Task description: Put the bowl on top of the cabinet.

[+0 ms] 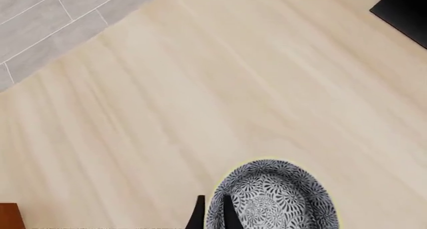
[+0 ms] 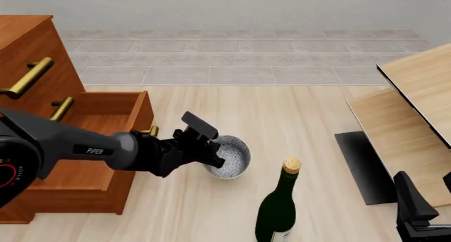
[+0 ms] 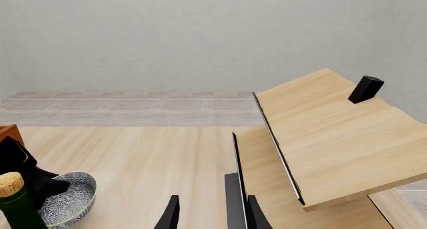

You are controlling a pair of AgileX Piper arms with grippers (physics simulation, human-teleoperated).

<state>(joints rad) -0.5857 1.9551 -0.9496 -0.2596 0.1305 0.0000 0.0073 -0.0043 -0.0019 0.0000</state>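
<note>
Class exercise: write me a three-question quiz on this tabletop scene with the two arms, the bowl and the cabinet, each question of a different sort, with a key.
1. True or false: the bowl already rests on top of the cabinet.
2. Multiple choice: the left gripper is A) at the bowl's rim, B) inside the open drawer, C) on the bottle.
3. Fill in: the bottle is closed with a ____.

Key:
1. False; it is down by the table, in front of the drawer.
2. A; one finger inside the rim, one outside.
3. Cork.
</note>
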